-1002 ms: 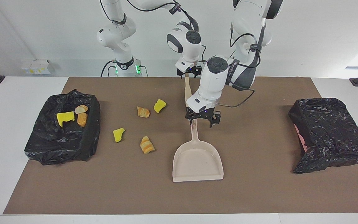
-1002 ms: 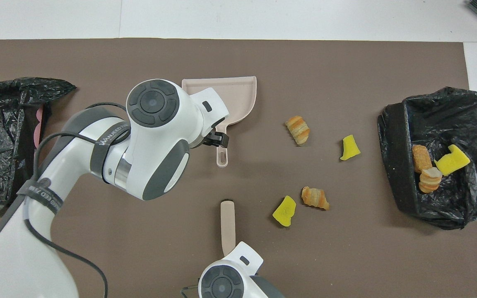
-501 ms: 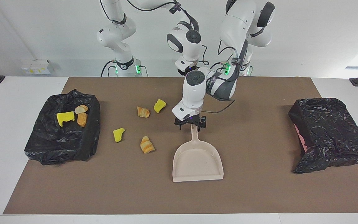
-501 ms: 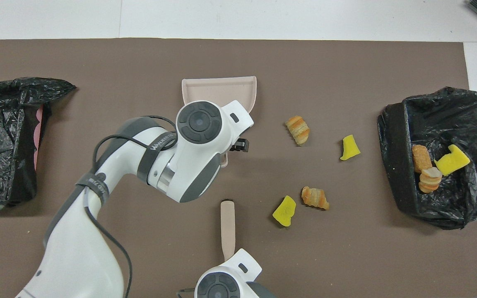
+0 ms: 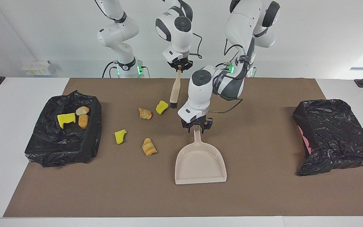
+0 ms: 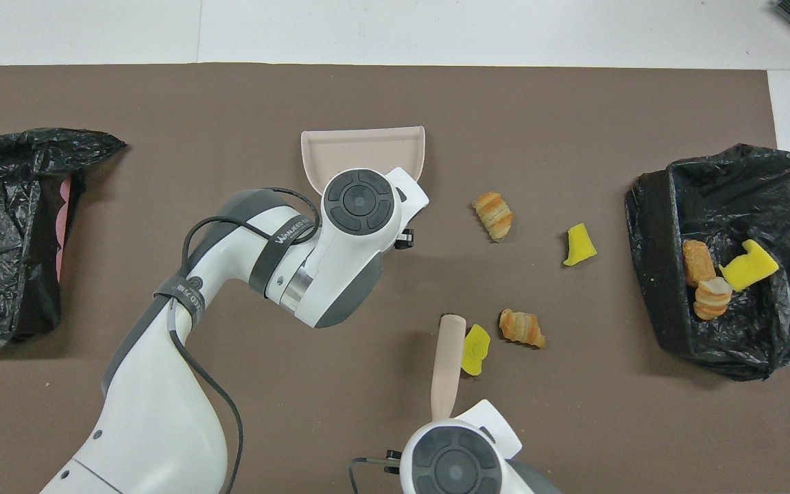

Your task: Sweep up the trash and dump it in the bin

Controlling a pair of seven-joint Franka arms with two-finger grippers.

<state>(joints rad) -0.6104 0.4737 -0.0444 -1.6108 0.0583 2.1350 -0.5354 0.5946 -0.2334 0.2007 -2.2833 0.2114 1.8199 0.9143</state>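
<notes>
**One tool gripping, trash on the bench**

Facing view: the left tool [image 5: 197, 126] was closing on the dustpan [image 5: 200, 162] handle. The right tool [image 5: 179, 66], closed on the brush [image 5: 175, 92], hung over the bench beside a yellow scrap [image 5: 162, 107].

Overhead view: four trash scraps [image 6: 493, 215] lay between dustpan [image 6: 362, 147] and bin [image 6: 659, 288]; three lay in the bin.

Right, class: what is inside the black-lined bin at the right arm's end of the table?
Inside the black-lined bin lie three scraps: a yellow spongy chunk and two bread-like lumps. Anything beneath the liner's folds is covered.
</notes>
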